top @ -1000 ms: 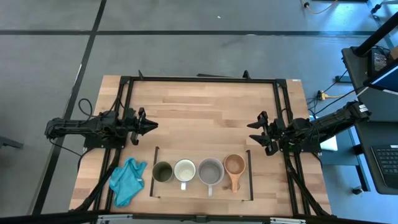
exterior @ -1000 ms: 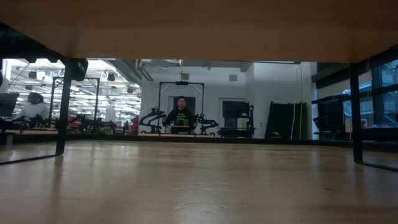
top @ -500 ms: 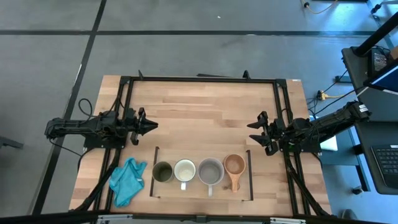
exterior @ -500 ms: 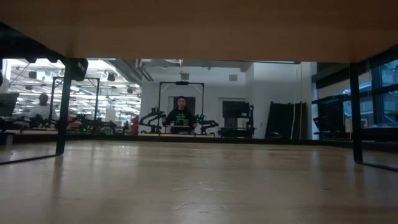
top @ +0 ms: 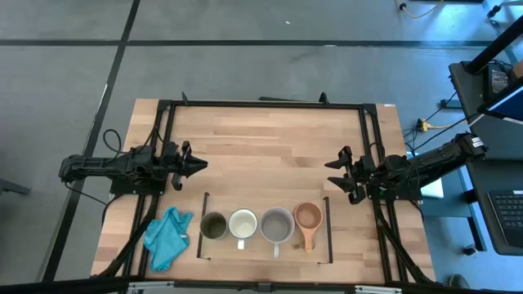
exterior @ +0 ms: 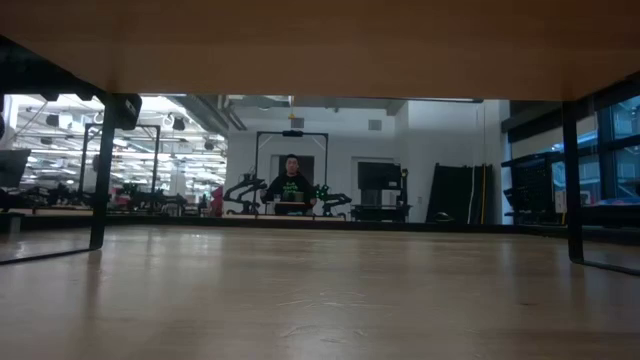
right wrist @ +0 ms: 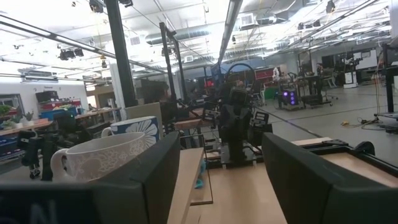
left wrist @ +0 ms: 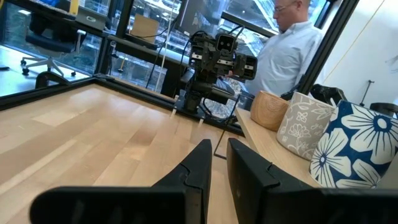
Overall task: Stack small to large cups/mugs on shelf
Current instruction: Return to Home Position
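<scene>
In the high view the four cups stand in a row on the light-wood shelf [top: 265,246] near the table's near edge: dark olive-green cup [top: 213,225], white mug [top: 243,223], grey mug [top: 277,224], tan wooden long-handled cup [top: 307,217], each resting on its base. My left gripper [top: 201,164] is slightly open and hovers left of the shelf and farther back. My right gripper [top: 330,173] is open, right of the shelf. The left wrist view shows the wooden cup [left wrist: 270,109], the grey mug [left wrist: 302,125] and the white mug's blue-flowered side [left wrist: 354,149]. Neither gripper touches anything.
A teal cloth [top: 167,237] lies crumpled left of the shelf. Black frame rails [top: 261,104] run round the tabletop. Bare wood stretches between the two grippers and the far edge. A person in a white shirt [left wrist: 292,43] stands beyond the table; another person [exterior: 291,183] sits far off.
</scene>
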